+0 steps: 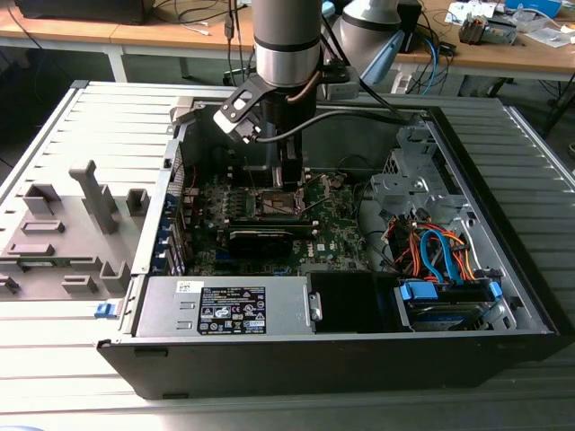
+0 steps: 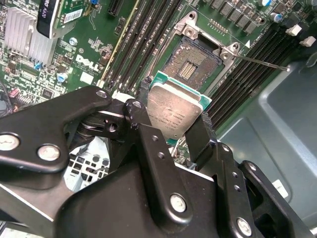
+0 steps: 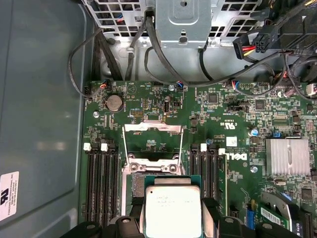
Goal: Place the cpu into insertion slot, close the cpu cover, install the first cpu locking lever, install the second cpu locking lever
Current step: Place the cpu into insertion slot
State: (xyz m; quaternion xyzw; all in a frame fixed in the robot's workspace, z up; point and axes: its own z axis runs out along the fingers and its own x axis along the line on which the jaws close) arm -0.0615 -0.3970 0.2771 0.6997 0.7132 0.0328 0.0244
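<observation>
My end effector (image 2: 171, 124) grips the cpu (image 2: 174, 110) near the empty insertion slot (image 2: 190, 63); cpu cover (image 3: 152, 128) open, nothing seated yet.

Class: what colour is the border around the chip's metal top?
Green; the chip shows it best in the second wrist view.

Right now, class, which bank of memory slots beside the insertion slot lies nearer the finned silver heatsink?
The bank between the insertion slot and the heatsink; the other bank sits by the grey case wall.
</observation>
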